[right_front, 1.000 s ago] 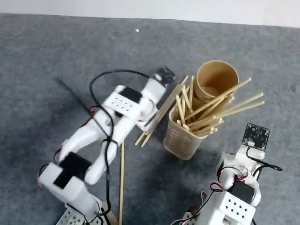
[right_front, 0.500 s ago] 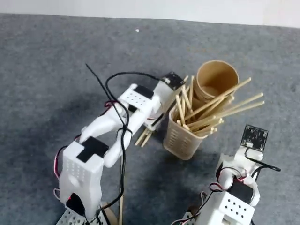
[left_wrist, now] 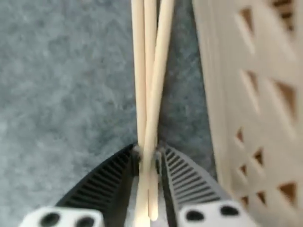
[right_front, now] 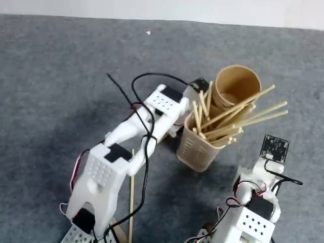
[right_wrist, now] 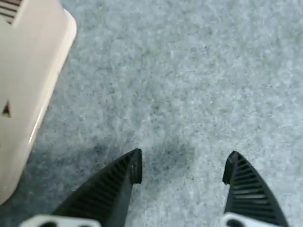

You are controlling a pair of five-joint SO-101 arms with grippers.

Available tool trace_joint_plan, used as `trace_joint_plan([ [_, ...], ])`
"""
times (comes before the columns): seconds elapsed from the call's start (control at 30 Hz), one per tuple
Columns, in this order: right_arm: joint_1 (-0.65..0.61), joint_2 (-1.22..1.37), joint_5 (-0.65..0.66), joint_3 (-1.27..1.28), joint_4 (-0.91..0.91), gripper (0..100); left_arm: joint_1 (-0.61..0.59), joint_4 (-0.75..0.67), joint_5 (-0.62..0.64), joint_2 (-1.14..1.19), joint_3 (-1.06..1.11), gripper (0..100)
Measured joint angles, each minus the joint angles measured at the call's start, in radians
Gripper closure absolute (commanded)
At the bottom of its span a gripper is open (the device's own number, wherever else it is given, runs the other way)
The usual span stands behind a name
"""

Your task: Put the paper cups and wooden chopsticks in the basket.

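Left gripper point(left_wrist: 147, 152) pinching chopsticks point(left_wrist: 150, 71) beside basket point(left_wrist: 213, 85), their far ends cut off, right gripper point(right_wrist: 183, 163) spread.

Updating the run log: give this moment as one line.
left gripper: shut on chopsticks beside basket | right gripper: open | paper cup: in basket | stray chopstick: on carpet

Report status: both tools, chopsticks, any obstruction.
Left tool shut on chopsticks beside basket. Right tool open over carpet. Paper cup in basket; loose chopstick on carpet. No obstruction seen.
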Motion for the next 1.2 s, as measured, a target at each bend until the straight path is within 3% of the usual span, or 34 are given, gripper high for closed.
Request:
trace_joint_plan([
  [0.27, 0.0, 0.0, 0.0, 0.0, 0.0, 71.1, -0.12, 0.031, -0.002, 0.018, -0.112, 100],
  [0.4, -0.005, 0.0, 0.0, 0.0, 0.0, 71.1, -0.23, 0.132, -0.005, 0.026, -0.262, 100],
  [0.5, -0.034, 0.0, 0.0, 0.0, 0.0, 71.1, -0.245, 0.232, -0.003, 0.025, -0.427, 100],
  [0.7, -0.041, 0.0, 0.0, 0.0, 0.0, 71.1, -0.18, 0.462, -0.006, 0.026, -0.858, 100],
  [0.8, -0.041, 0.0, 0.0, 0.005, 0.0, 71.1, -0.118, 0.508, -0.006, 0.025, -1.046, 100],
  [1.2, -0.054, 0.0, 0.0, 0.041, 0.0, 71.1, 0.098, 0.517, 0.026, -0.224, -1.185, 100],
])
